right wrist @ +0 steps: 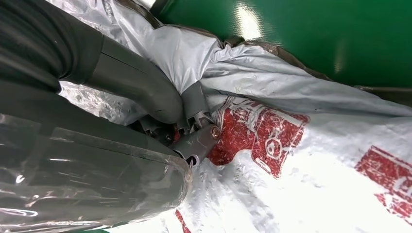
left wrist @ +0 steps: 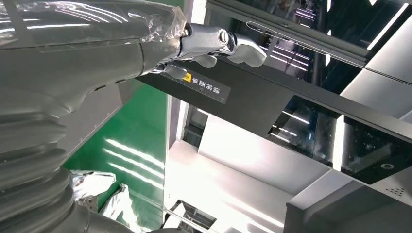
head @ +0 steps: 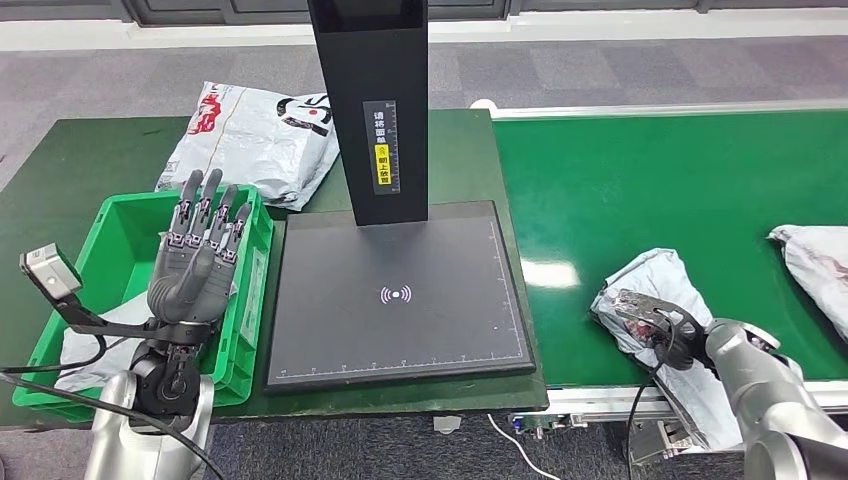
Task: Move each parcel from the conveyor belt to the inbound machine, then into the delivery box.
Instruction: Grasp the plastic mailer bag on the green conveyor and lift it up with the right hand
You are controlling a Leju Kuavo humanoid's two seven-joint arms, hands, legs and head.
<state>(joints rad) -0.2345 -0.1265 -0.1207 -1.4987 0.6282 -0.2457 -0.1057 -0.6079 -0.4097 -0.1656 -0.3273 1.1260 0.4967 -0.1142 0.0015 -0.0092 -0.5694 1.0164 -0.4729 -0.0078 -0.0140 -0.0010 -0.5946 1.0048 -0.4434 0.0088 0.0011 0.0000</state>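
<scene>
Right hand gripping a parcel at the conveyor's near edge, left hand hovering open over the bin.

The right hand (head: 655, 322) is closing its fingers into the crumpled grey parcel (head: 650, 285) lying on the green conveyor belt (head: 640, 180), just beside the belt's near rim. The left hand (head: 200, 255) is holding nothing, fingers spread upright above the green delivery box (head: 125, 215). The inbound machine (head: 400, 300) is sitting between them with its dark plate bare, and another parcel (head: 815, 265) is lying at the belt's far right.
</scene>
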